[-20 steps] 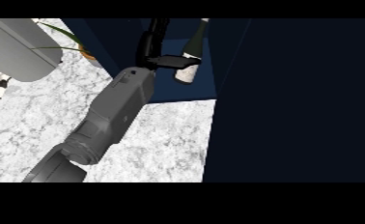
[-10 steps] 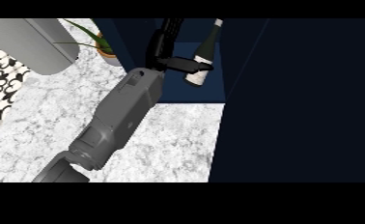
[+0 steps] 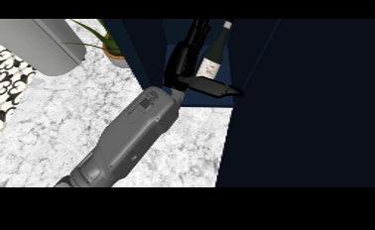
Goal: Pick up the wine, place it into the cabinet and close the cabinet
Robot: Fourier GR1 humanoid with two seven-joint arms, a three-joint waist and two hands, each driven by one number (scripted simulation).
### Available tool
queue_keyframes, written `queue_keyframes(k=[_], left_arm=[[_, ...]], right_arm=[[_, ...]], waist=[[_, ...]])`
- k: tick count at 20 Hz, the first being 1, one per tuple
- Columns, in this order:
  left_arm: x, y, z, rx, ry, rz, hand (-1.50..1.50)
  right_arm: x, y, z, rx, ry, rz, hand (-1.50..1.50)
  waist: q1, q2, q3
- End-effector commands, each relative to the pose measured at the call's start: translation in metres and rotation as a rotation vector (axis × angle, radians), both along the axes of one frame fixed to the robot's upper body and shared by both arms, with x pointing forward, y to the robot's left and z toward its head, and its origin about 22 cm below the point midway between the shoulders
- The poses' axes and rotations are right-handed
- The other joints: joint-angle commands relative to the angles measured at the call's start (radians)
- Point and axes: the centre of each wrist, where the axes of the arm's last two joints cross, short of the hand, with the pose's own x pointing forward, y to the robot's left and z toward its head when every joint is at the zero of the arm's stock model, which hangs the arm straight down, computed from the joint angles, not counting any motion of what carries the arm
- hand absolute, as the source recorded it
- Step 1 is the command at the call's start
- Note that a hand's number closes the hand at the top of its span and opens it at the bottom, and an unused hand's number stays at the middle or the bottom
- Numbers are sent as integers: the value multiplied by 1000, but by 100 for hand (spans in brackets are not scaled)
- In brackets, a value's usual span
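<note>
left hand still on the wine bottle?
Cannot tell. In the head view the left hand lies right beside the wine bottle inside the cabinet; no gap or contact shows plainly.

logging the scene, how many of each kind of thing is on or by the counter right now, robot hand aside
wine bottle: 1, tilted inside the cabinet
cabinet: 1, dark blue, open
potted plant: 1, on the counter left of the cabinet
grey rounded object: 1, at the upper left, kind unclear
black-and-white patterned item: 1, cut off at the left edge
total: 5
</note>
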Motion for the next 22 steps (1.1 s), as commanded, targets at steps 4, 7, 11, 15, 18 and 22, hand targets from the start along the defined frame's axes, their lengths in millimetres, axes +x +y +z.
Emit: queue_keyframes(k=[4,7,11,15,18,22], left_arm=[[-76,-24,19,-77,24,-11,-150],[-100,-26,19,-104,23,14,-150],[-130,-33,19,-161,49,60,-150],[-151,-21,10,-200,87,71,-150],[-187,-17,20,-246,85,66,150],[-223,12,-6,-210,86,2,150]], right_arm=[[0,3,-5,-8,-23,-11,-150],[-13,-5,4,4,-38,10,-150],[-19,8,5,12,-43,23,-150],[-4,12,17,4,-21,9,-150],[-11,12,-2,2,-28,6,-150],[-19,5,-7,9,-35,-14,-150]], waist=[[9,5,1],[-6,7,1],[-20,8,-1],[-9,11,-1],[-8,12,0],[-11,13,0]])
